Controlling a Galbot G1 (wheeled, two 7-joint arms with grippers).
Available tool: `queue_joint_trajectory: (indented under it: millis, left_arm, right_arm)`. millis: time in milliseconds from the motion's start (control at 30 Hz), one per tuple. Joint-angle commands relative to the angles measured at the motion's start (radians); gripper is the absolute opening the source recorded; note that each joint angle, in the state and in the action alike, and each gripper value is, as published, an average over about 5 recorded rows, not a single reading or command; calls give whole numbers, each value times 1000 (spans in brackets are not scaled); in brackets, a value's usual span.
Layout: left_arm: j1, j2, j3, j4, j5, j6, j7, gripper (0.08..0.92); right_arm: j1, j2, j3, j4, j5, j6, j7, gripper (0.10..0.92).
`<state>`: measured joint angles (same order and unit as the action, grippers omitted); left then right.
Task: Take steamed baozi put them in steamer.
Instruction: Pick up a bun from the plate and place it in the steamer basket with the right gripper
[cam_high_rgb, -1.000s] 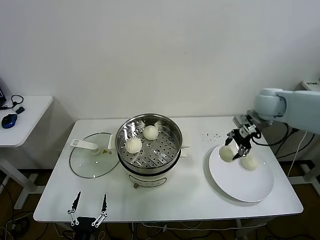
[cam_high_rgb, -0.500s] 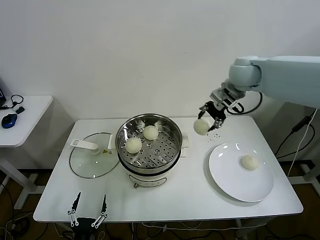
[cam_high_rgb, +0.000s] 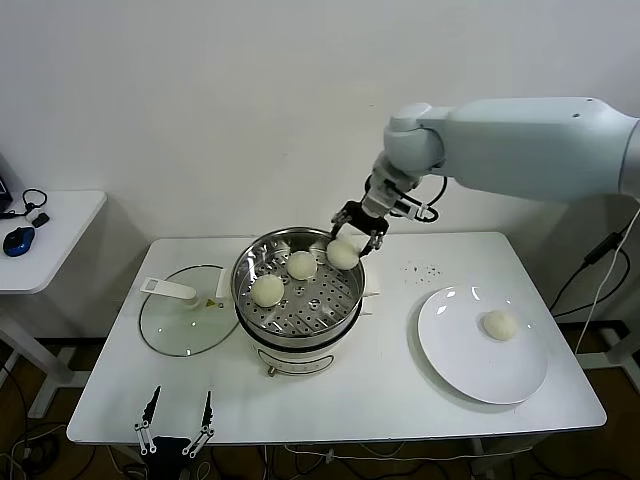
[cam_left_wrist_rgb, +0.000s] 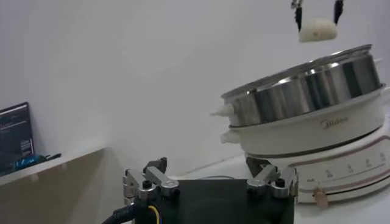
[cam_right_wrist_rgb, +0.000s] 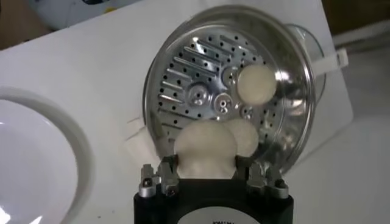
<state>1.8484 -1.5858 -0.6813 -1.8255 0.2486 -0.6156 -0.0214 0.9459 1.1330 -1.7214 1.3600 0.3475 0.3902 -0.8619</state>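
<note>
The steamer stands mid-table with two baozi inside, one toward the back and one on its left side. My right gripper is shut on a third baozi and holds it just above the steamer's back right rim. In the right wrist view the held baozi sits between the fingers over the perforated tray. A fourth baozi lies on the white plate. My left gripper is open and empty at the table's front edge, left of the steamer.
A glass lid with a white handle lies flat left of the steamer. The plate sits at the right front. A side desk with a mouse stands at far left. Dark crumbs dot the table behind the plate.
My right gripper lifted a baozi off the plate and carried it left, from above the plate to over the steamer's right rim. The left arm has not moved.
</note>
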Motion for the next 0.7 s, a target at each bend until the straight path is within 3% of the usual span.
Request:
queue_joint_trajectory:
  millis: [33,700]
  left_arm:
    - [0,-3,1,-2,0,0,0,823]
    - [-2,-8,-7,6,-4,-2,-2,823]
  right_arm:
    - [-91,125,73,-39,-156,140,30,638]
    - [-184,257,71,-137,-204,234,27,687]
